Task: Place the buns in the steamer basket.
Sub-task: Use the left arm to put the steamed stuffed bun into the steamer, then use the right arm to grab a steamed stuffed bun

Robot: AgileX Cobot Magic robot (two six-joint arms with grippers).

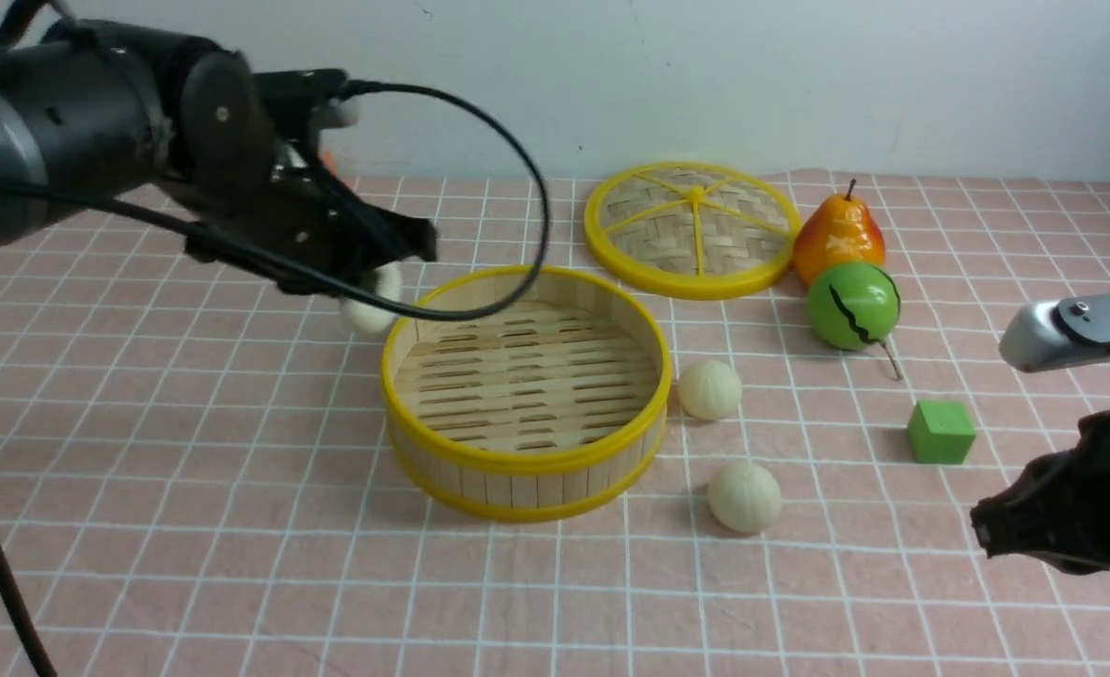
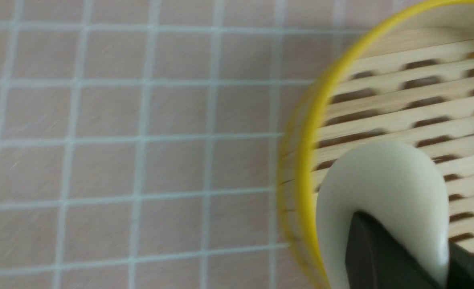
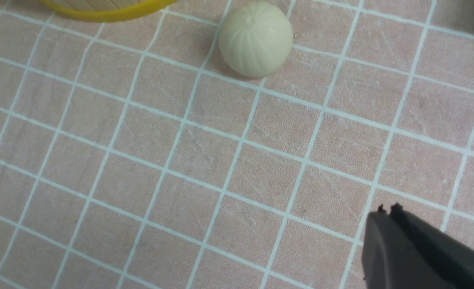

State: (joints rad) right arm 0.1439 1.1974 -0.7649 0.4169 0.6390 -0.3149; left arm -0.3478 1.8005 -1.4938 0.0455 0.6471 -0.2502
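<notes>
The steamer basket (image 1: pixel 524 463), bamboo slats with yellow rims, stands mid-table with nothing inside; its rim also shows in the left wrist view (image 2: pixel 307 132). My left gripper (image 1: pixel 373 282) is shut on a cream-white bun (image 1: pixel 372 303) and holds it in the air at the basket's far-left rim; in the left wrist view the bun (image 2: pixel 381 188) hangs over the slats. Two more buns (image 1: pixel 709 388) (image 1: pixel 745 495) lie on the cloth right of the basket; one shows in the right wrist view (image 3: pixel 256 38). My right gripper (image 3: pixel 386 208) is shut and empty, low at the right.
A flat woven disc with yellow rim (image 1: pixel 692 228) lies behind the basket. A pear (image 1: pixel 838 235), a green ball with a black crack (image 1: pixel 853 306) and a green cube (image 1: pixel 940 432) sit at the right. A black cable (image 1: pixel 508 155) loops over the basket's far rim.
</notes>
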